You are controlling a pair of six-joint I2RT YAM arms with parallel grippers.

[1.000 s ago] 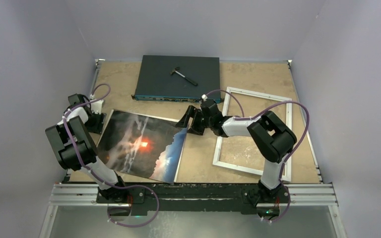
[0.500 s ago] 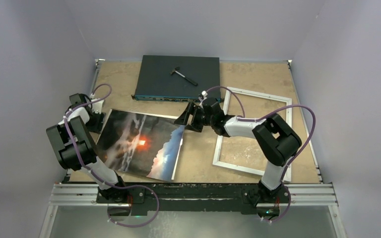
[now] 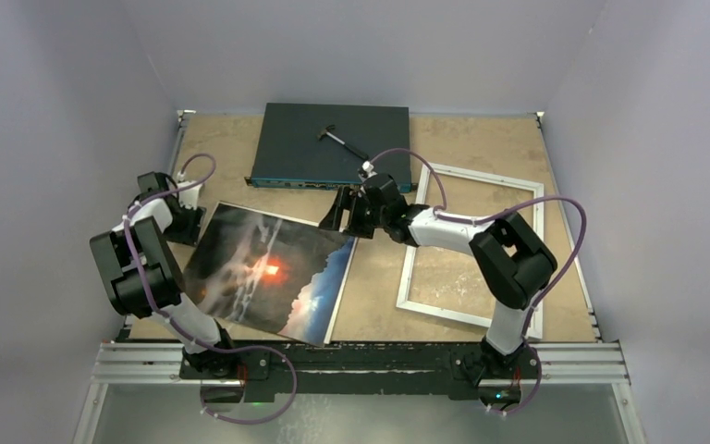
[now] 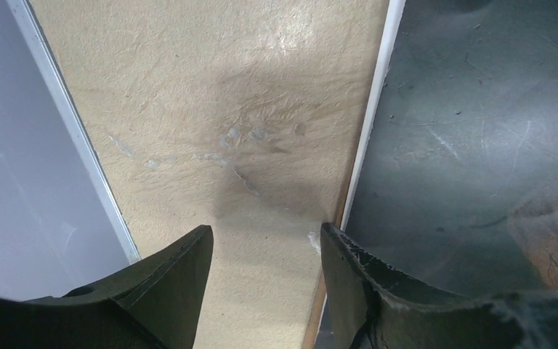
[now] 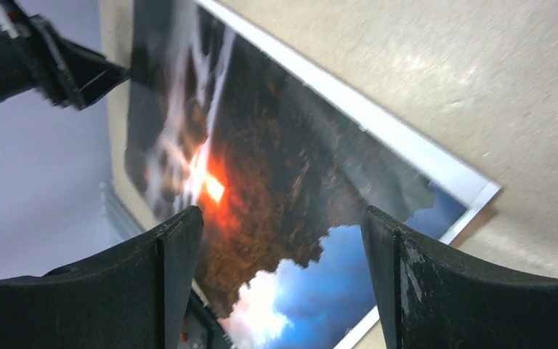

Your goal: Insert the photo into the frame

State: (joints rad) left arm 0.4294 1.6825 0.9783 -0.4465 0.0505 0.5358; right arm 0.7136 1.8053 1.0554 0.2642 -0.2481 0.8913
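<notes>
The photo (image 3: 268,273) lies flat on the left-centre of the table, with dark clouds, an orange glow and blue on its right side. The frame (image 3: 467,315), white-bordered, lies to its right. My left gripper (image 3: 183,220) is open at the photo's far-left corner. In the left wrist view (image 4: 265,247) bare table shows between its fingers, and one finger sits at the photo's white edge (image 4: 479,145). My right gripper (image 3: 337,215) is open and empty over the photo's far-right part. In the right wrist view (image 5: 283,225) the photo (image 5: 261,167) shows below it.
A dark network switch box (image 3: 296,148) with a small hammer-like tool (image 3: 342,141) on it lies at the back. White walls close in on the left, the back and the right. A metal rail (image 3: 361,356) runs along the near edge.
My right gripper has moved up and a little farther back, off the photo's right corner. The photo has shifted slightly to the right. My left gripper has edged to the right.
</notes>
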